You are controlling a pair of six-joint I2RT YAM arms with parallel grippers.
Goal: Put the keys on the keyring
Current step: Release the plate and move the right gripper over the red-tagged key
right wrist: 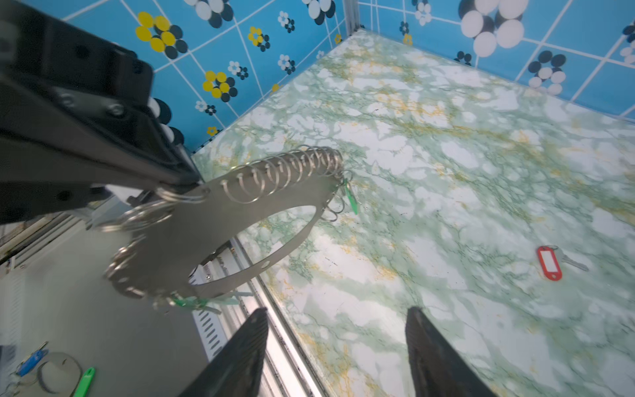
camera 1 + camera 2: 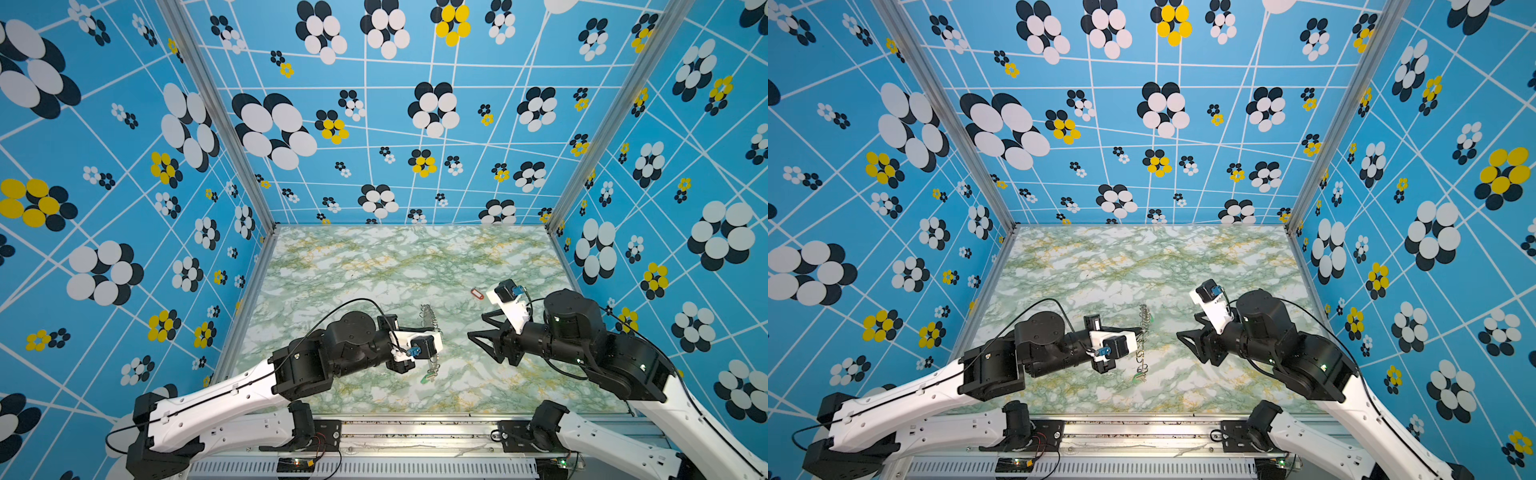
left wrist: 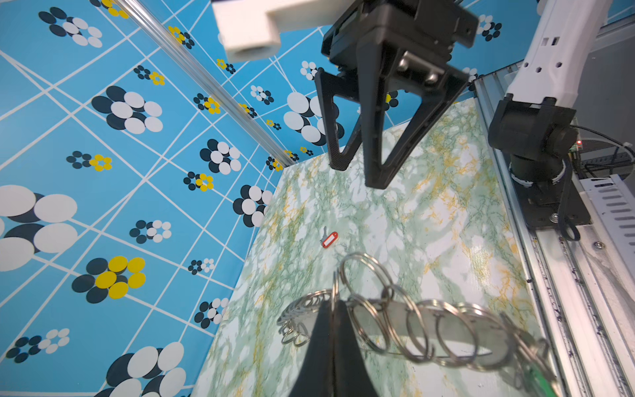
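Take the flat grey crescent-shaped metal keyring (image 1: 220,220) as your reference point.

1. Left gripper (image 3: 332,309): the jaws are pressed together on the keyring's outer edge, among the silver wire rings (image 1: 285,168). It holds the keyring up, clear of the green-and-white marbled tabletop (image 2: 374,266). In both top views the plate stands edge-on, running from the near side of the tabletop toward the far side.

2. Keyring load: a green plastic tag (image 1: 351,201) hangs from a ring at the keyring's far tip. A second green tag (image 2: 424,378) hangs below its near tip. You cannot make out the keys on these tags clearly.

3. Right gripper (image 1: 336,311): the jaws stand wide apart with nothing between them. It sits to the right of the keyring, near it but not touching, with its fingertips pointing toward the flat face of the plate.

4. Loose key: a small silver metal key with a red oblong plastic tag and white window (image 1: 549,263) lies flat on the tabletop. It is well apart from the keyring, to the right of and beyond the far tip. It is joined to no ring, and neither gripper touches it.
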